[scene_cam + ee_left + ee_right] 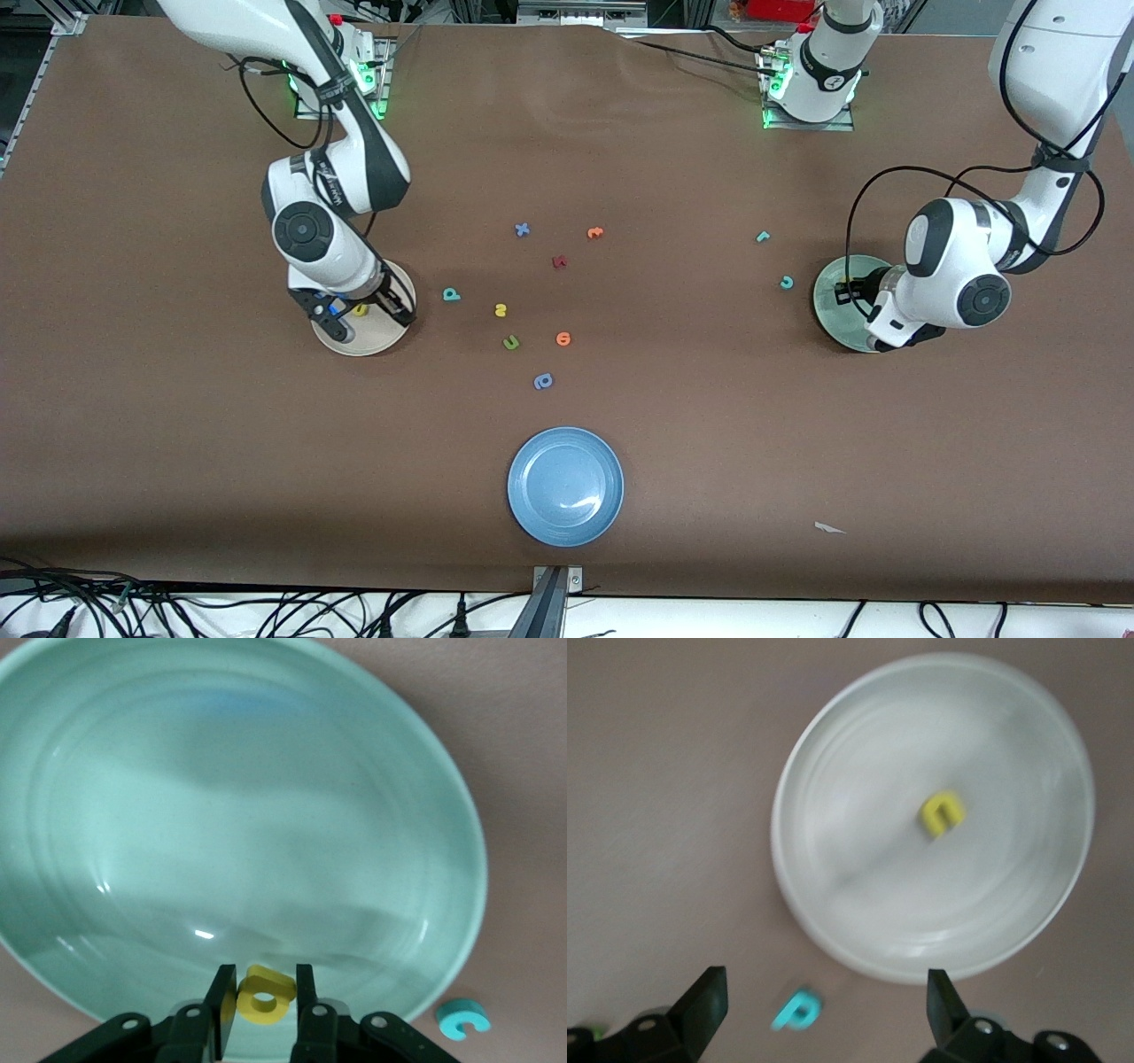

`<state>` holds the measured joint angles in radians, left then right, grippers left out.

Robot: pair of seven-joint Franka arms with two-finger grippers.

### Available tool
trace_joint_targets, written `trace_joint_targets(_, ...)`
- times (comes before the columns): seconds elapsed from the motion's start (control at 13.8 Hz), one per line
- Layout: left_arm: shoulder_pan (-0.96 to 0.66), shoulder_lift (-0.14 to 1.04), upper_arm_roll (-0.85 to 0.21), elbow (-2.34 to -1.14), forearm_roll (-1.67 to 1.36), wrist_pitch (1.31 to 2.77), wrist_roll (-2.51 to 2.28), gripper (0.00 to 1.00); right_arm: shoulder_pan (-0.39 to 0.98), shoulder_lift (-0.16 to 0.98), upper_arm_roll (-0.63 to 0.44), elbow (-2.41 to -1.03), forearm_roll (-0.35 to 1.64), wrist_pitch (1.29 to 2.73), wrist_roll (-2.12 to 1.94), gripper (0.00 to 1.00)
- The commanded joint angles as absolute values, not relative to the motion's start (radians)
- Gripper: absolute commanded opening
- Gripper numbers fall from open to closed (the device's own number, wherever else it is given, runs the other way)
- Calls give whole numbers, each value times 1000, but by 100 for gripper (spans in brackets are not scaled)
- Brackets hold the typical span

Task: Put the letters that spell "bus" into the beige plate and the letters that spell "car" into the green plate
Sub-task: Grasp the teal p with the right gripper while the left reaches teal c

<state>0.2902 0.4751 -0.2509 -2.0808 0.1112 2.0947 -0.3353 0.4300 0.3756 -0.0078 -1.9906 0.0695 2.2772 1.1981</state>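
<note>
The right tool hangs over the beige plate at the right arm's end of the counter, its jaws spread wide and released, holding nothing; the yellow u lies in that plate, apart from the fingers. The left tool is low over the green plate at the left arm's end of the counter, and the yellow a sits between its two pads, which stand close on either side of it, opening to release the letter just above the plate's floor near the rim. The teal c lies on the counter just beside the green plate, toward the middle, and the thin teal r lies farther from the front camera than the c. The teal b rests on the counter near the beige plate, and the yellow s is a little past it toward the middle, among a green letter and an orange letter. A blue plate sits nearest the front camera.
</note>
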Motion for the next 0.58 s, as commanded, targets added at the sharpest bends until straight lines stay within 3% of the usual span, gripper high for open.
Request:
trace_joint_targets(0.0, 308, 462, -259, -2080, 140, 2095, -325, 88, 471, 419, 11, -1959, 89, 2285, 1356, 92)
trace_joint_targets(0.07, 308, 451, -261, -2077, 140, 2088, -334, 100, 488, 429, 12, -1970, 92, 2318, 1377, 87)
trace_joint_targets(0.22, 305, 413, -273, -2074, 127, 2066, -362, 100, 511, 443, 12, -1985, 92, 2364, 1466, 76)
trace_joint_targets(0.51, 307, 387, -354, -2080, 54, 2068, -581, 99, 512, 475, 12, -2064, 94, 2501, 1483, 70)
